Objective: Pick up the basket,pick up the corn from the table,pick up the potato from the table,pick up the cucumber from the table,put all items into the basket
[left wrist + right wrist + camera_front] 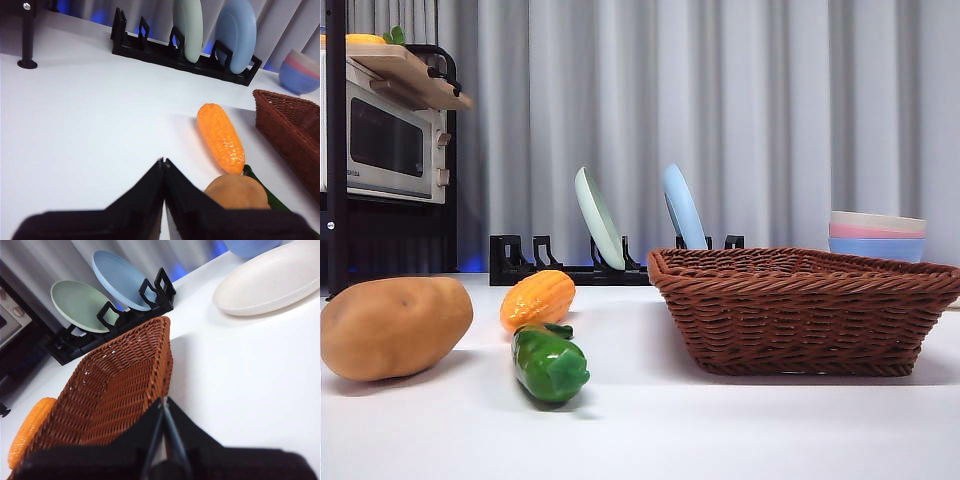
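Observation:
The brown wicker basket (805, 308) stands on the white table (720, 430) at the right; it also shows in the right wrist view (117, 390) and the left wrist view (292, 130). It looks empty. The tan potato (392, 326) lies at the left, with the orange corn (538, 298) behind the green cucumber (550, 363). The left wrist view shows the corn (221, 136), the potato's top (236, 192) and a sliver of cucumber (260, 185). My left gripper (162, 162) is shut and empty above the table beside them. My right gripper (162, 405) is shut and empty above the table short of the basket.
A black dish rack (560, 265) with a green plate (598, 217) and a blue plate (683, 207) stands at the back. A microwave (385, 140) on a shelf is at the far left. Stacked bowls (877, 236) sit behind the basket. A white plate (270, 280) lies beyond it.

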`<state>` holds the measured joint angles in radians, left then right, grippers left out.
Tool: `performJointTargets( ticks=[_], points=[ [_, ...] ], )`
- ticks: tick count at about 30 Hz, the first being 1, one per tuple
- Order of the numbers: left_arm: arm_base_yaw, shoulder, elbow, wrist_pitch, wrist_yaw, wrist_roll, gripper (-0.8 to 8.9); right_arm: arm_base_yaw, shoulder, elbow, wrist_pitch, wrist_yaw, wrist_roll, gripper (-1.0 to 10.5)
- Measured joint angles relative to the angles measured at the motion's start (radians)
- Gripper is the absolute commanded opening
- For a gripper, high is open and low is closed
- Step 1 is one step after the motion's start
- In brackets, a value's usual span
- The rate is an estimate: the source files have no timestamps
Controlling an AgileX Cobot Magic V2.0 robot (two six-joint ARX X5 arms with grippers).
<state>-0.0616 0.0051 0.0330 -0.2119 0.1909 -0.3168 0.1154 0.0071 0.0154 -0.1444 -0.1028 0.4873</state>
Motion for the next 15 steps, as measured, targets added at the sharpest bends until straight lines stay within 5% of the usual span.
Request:
performJointTargets(
  ticks=[15],
  points=[
    [0.0,0.166,0.234,-0.053,-0.004,0.0,-0.07,0.0,0.287,0.283,-0.013,-0.005,-0.008,-0.1]
  ],
)
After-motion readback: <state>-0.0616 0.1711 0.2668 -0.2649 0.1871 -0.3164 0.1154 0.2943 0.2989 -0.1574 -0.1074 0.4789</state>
